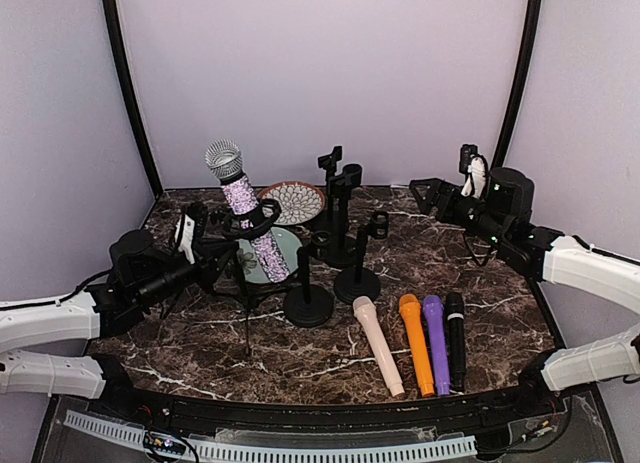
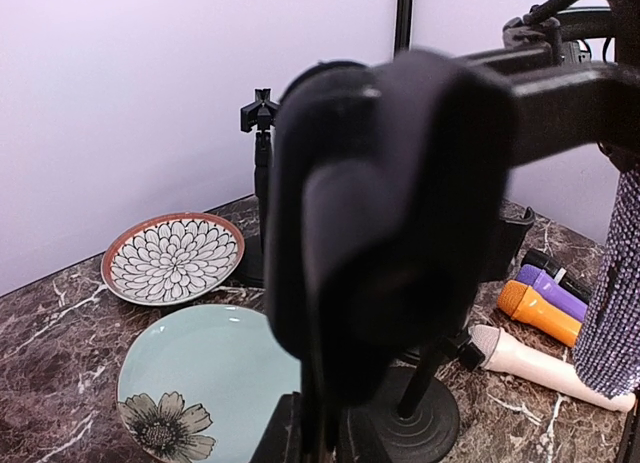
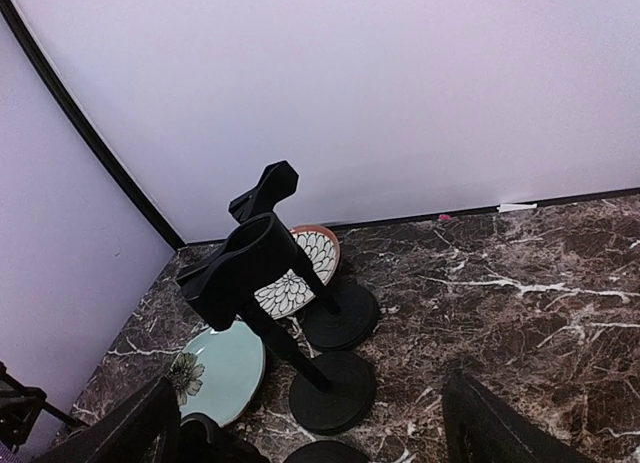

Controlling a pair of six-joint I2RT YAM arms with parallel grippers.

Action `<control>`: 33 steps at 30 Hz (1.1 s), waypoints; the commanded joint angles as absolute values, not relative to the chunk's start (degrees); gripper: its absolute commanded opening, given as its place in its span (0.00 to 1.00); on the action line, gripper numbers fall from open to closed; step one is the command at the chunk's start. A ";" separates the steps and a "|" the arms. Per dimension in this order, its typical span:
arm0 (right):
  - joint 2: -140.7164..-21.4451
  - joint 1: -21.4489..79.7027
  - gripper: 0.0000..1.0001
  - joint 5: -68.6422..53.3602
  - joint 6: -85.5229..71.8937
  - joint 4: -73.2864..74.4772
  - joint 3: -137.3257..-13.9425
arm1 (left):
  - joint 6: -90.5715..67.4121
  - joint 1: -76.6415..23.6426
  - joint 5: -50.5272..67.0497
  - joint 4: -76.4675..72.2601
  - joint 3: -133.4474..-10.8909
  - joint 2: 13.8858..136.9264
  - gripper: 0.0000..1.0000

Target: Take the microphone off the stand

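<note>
The microphone (image 1: 243, 205), with a silver mesh head and a glittery purple body, sits tilted in the clip of a black tripod stand (image 1: 262, 223) left of centre. My left gripper (image 1: 210, 251) is shut on a thin black part of that stand, just left of and below the clip. In the left wrist view the blurred stand clip (image 2: 400, 203) fills the middle and the glittery microphone body (image 2: 612, 293) shows at the right edge. My right gripper (image 1: 428, 195) hangs open at the back right, far from the microphone, with nothing between its fingers (image 3: 150, 428).
Four empty round-base stands (image 1: 340, 198) (image 1: 357, 281) (image 1: 308, 303) crowd the middle. A flower-pattern plate (image 1: 293, 201) and a teal plate (image 1: 258, 263) lie behind the tripod. Several loose microphones, cream (image 1: 378, 345), orange (image 1: 416, 343), purple (image 1: 436, 343) and black (image 1: 456, 338), lie side by side front right.
</note>
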State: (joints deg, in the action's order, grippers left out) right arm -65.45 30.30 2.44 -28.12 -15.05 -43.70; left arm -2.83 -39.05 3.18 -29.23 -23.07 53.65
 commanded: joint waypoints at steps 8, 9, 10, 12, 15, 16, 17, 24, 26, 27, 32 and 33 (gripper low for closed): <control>-65.74 29.93 0.92 1.85 -27.97 -18.70 -44.29 | -8.12 -40.51 2.34 -29.44 -23.93 54.71 0.39; -65.88 29.92 0.92 1.86 -27.95 -18.79 -44.30 | -8.64 -40.47 2.26 -27.66 -23.92 54.34 0.46; -65.98 29.94 0.92 1.83 -27.89 -18.87 -44.37 | -8.85 -40.51 2.14 -26.79 -23.80 53.46 0.55; -66.16 29.96 0.92 1.73 -27.70 -19.01 -44.54 | -9.48 -40.49 1.34 -23.97 -23.60 51.80 0.73; -66.42 29.97 0.92 1.53 -27.35 -19.22 -44.85 | -10.61 -40.37 0.70 -18.86 -23.22 48.74 0.81; -66.50 29.87 0.92 1.39 -27.05 -19.25 -45.05 | -11.38 -40.37 -0.73 -16.58 -23.21 48.19 0.82; -66.51 29.95 0.92 1.33 -26.68 -19.02 -45.35 | -11.93 -40.31 -0.89 -15.45 -23.16 47.20 0.83; -67.62 30.02 0.90 -9.04 -18.91 -17.18 -52.64 | -18.75 -30.19 14.47 -10.34 -22.03 45.39 0.84; -68.96 30.60 0.89 -17.77 -16.99 -17.17 -56.44 | -19.82 -27.88 17.99 -11.11 -21.33 44.57 0.85; -69.64 31.25 0.90 -21.77 -16.45 -17.22 -57.89 | -20.34 -26.72 19.70 -11.14 -21.20 44.36 0.85; -73.83 39.72 0.93 -24.30 -10.49 -12.59 -65.62 | -22.36 -24.55 22.53 -12.92 -19.18 43.69 0.85; -74.58 41.49 0.93 -22.93 -9.77 -12.31 -66.47 | -23.26 -23.82 23.72 -14.08 -18.86 43.64 0.84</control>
State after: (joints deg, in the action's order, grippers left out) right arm -72.12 35.64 -18.87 -15.79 -14.55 -62.50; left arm -19.73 -25.50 17.58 -12.01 -20.91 44.82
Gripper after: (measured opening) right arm 0.927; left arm 0.850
